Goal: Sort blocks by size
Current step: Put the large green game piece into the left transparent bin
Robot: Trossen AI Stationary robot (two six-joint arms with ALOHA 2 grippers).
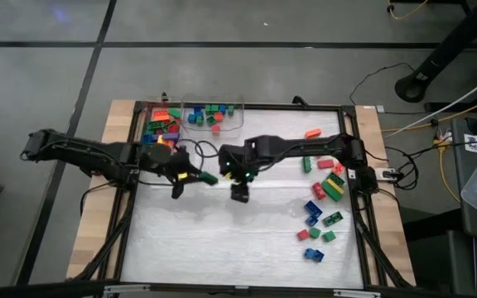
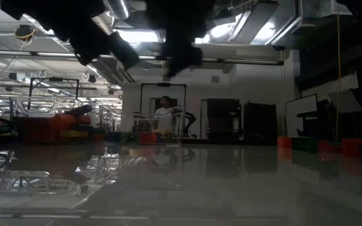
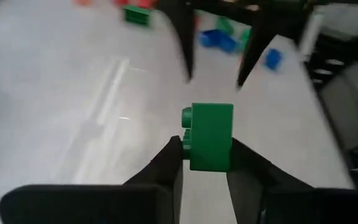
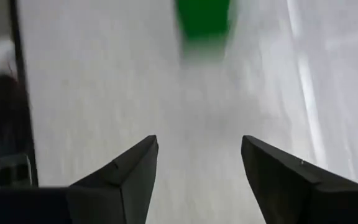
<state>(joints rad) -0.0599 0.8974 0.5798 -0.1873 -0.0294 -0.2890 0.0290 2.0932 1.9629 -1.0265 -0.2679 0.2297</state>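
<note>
Green block [image 3: 210, 137] in left tool [image 3: 205, 163], right tool [image 4: 197, 163] spread, mixed blocks [image 1: 162, 126] in clear trays [image 1: 237, 122]

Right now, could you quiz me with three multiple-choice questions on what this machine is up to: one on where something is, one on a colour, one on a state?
1. Where do most of the loose blocks lie?
A. on the table's right side
B. on the floor
C. in front of the left arm's base

2. What colour is the block in the left gripper?
A. purple
B. green
C. yellow

3. How do the jaws of the right gripper stand?
A. clamped on a red block
B. shut on nothing
C. apart and empty

Answers:
1 A, the high view shows them scattered at the right.
2 B, the left wrist view shows a green block between the fingers.
3 C, the right wrist view shows a bare gap.
</note>
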